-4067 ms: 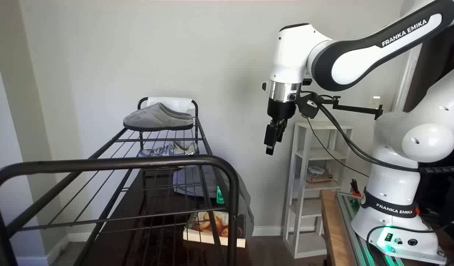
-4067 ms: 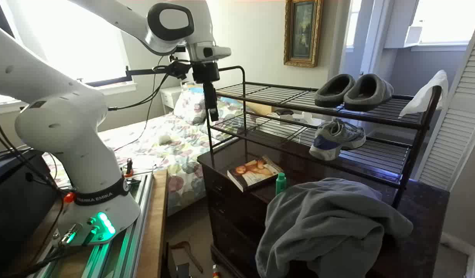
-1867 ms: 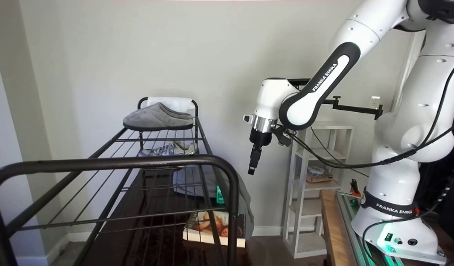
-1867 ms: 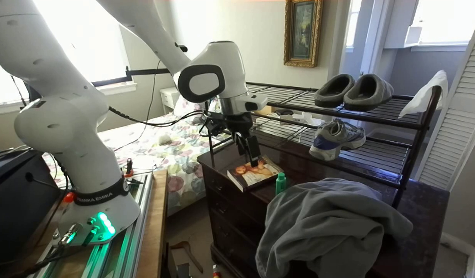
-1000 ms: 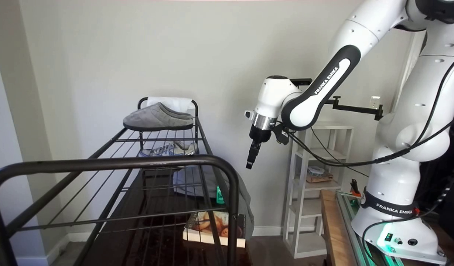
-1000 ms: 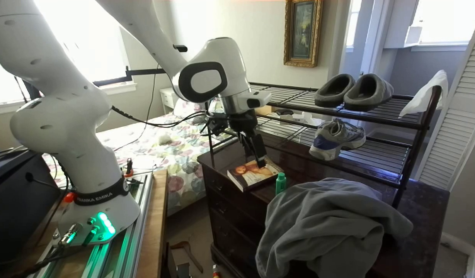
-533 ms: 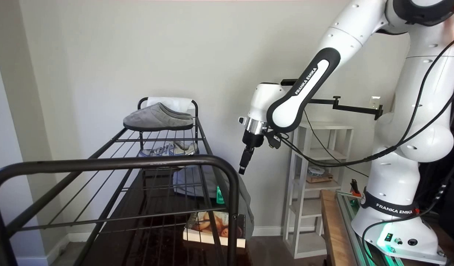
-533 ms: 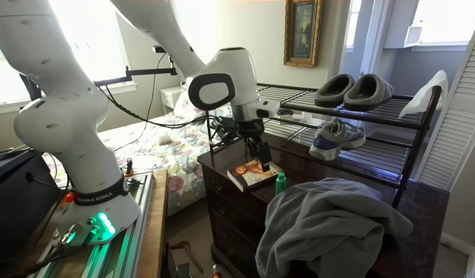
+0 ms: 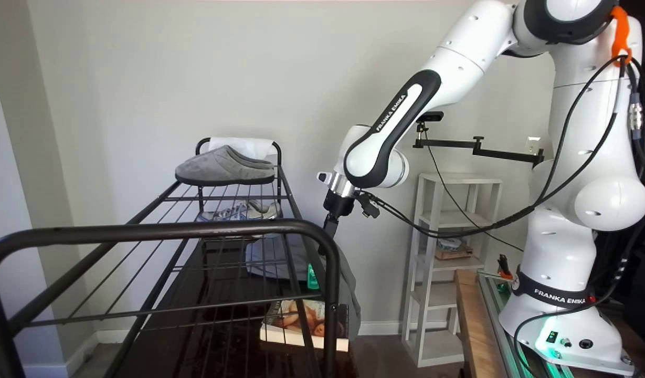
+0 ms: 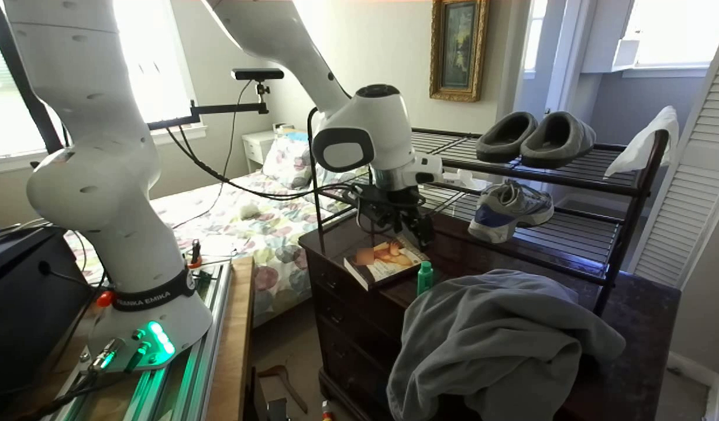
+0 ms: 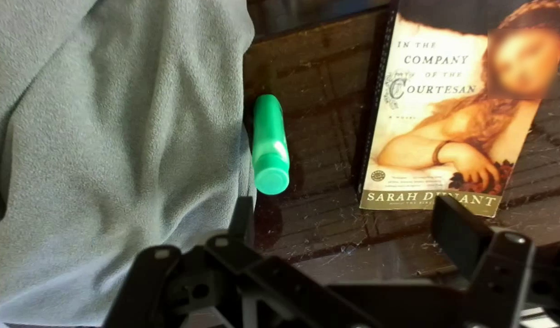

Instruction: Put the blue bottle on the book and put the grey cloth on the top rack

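Hovering over a dark glossy dresser top [image 11: 323, 136], gripper [image 11: 346, 218] spread apart, flowered bed [image 10: 277, 245] beyond, gilt-framed picture [image 10: 459, 49] on pale wall [image 10: 394, 47]

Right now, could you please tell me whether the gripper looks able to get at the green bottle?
Probably yes: in the wrist view the gripper is open and nothing shows between it and the green bottle. The grey cloth lies close beside the bottle, though, so the approach might brush it.

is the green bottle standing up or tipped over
Upright: in an exterior view the green bottle stands on the dark dresser, cap on top.
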Robot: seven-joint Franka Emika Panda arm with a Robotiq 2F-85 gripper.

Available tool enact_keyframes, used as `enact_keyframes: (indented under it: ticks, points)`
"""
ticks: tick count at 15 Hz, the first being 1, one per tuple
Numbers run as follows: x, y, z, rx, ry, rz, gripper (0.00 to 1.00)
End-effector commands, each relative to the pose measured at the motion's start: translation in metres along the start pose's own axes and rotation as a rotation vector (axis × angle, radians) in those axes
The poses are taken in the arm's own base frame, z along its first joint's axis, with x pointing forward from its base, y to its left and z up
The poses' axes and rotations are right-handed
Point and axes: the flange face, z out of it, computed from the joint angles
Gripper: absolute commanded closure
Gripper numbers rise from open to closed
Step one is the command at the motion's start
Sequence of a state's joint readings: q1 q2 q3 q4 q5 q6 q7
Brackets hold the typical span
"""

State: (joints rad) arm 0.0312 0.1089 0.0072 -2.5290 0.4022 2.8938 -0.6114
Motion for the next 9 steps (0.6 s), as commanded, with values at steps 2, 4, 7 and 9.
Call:
enact_keyframes:
  ticks: [2,4,7,9]
  points:
    - [0.008,0.008,0.04,-0.019,-0.024,-0.08,0.0]
    - [0.004,0.009,0.058,-0.031,-0.04,-0.097,0.0]
    - [0.007,0.008,0.072,-0.049,0.002,-0.095,0.0]
    - [0.007,0.008,0.079,-0.084,0.02,-0.114,0.0]
